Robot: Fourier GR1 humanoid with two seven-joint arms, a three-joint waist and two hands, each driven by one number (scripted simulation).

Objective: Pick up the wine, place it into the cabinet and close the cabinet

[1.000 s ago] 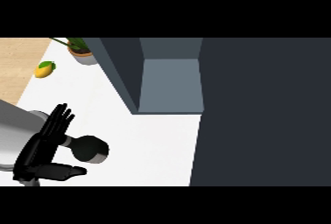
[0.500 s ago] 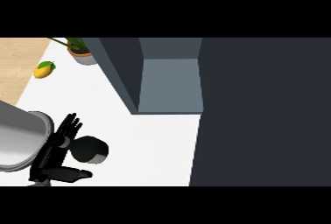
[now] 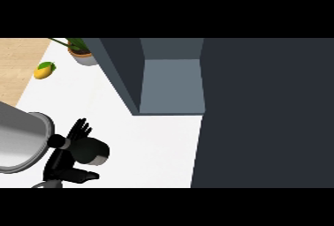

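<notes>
Your left hand [image 3: 68,152] sits at the lower left of the head view, at the end of a grey forearm [image 3: 23,139]. Its fingers [image 3: 79,130] point up and away from you, its thumb [image 3: 81,175] lies low, and between them is the wine bottle [image 3: 96,153], seen from above as a dark round shape with a pale edge. The hand is moving in around the bottle's left side, still open and not yet grasping the wine. The bottle still stands on the white counter [image 3: 153,145]. Your right hand does not show.

Up and to the right of the hand, well apart from it, the cabinet [image 3: 171,84] shows an open grey compartment with nothing visible inside; a large dark panel [image 3: 267,114], probably its door, fills the right side. A potted plant [image 3: 81,50] and a yellow-green fruit [image 3: 43,70] lie at the upper left.

Judged from this, only the reach is under way; grasping the wine, carrying it to the compartment, setting it in and shutting the door all remain.
</notes>
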